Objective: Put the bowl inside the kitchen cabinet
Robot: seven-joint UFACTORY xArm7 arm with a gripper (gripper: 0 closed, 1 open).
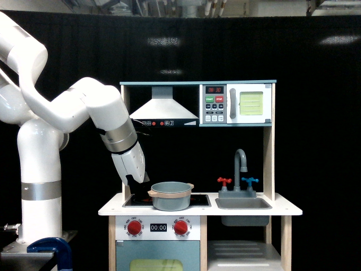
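The bowl [171, 195], round, matte grey-blue with a tan wooden rim, sits upright on the stove's black hob, side handles pointing left and right. The dark pincer [137, 187] hangs at its left handle; its grip cannot be told. The kitchen cabinet [243, 252] shows white slats below the bench [282, 210].

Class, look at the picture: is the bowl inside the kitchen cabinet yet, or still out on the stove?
Out. The bowl sits upright on the stovetop; the kitchen cabinet below the sink shows only its shelf.
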